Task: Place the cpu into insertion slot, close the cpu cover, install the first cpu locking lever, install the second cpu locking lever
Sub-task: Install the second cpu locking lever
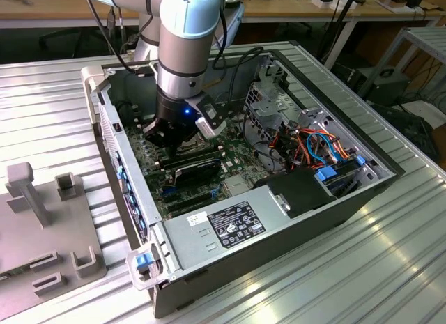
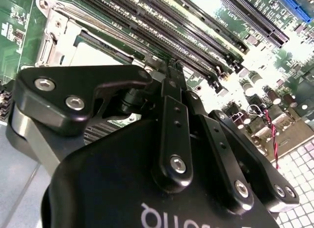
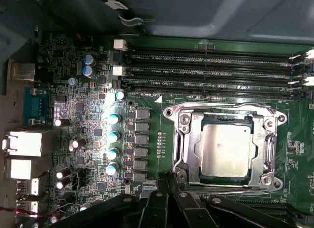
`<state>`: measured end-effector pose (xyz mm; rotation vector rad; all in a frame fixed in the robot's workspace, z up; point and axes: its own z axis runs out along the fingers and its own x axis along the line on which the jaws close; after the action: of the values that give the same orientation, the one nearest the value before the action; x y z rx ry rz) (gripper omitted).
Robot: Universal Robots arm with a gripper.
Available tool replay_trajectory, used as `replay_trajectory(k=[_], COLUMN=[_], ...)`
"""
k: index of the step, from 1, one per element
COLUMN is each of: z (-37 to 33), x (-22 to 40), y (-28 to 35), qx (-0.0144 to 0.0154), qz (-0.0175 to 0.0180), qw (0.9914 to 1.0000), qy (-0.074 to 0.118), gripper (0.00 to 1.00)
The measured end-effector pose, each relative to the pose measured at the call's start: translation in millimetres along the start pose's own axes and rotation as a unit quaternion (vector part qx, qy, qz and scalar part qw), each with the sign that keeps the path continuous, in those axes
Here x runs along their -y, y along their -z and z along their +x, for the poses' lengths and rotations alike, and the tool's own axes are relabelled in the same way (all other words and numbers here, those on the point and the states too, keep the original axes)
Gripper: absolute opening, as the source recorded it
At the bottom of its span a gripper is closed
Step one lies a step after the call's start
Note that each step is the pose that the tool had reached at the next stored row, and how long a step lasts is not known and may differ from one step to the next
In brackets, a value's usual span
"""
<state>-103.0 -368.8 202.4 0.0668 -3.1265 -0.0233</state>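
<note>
My gripper (image 3: 169,185) has its fingers drawn together, tips nearly meeting, with nothing visible between them; in the first wrist view they sit just beside the near edge of the insertion slot (image 3: 182,139), low over the green circuit board (image 3: 88,139). The cpu (image 3: 225,149) lies flat in that slot, dull silver face up, and the cpu cover (image 3: 223,112) is folded down around it, its frame bordering the chip. Just beyond the slot run the long black memory slots (image 3: 211,71). In the exterior view my arm (image 1: 185,52) reaches straight down into the open computer case (image 1: 293,226), wrist vertical above the board.
</note>
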Motion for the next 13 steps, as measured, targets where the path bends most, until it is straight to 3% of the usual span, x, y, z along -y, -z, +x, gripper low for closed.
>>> replay_trajectory(k=[8, 10, 11, 13], z=[0.1, -1.8, -3.4, -14.9], x=[-2.1, -2.1, -2.0, -1.5], y=[14.8, 15.1, 15.1, 15.2], qx=[-0.0001, -0.0001, -0.0001, -0.0001], qz=[0.0, 0.0001, 0.0, 0.0001], qw=[1.0, 1.0, 1.0, 1.0], qy=[0.0, 0.0, 0.0, 0.0], gripper=[0.11, 0.11, 0.11, 0.11])
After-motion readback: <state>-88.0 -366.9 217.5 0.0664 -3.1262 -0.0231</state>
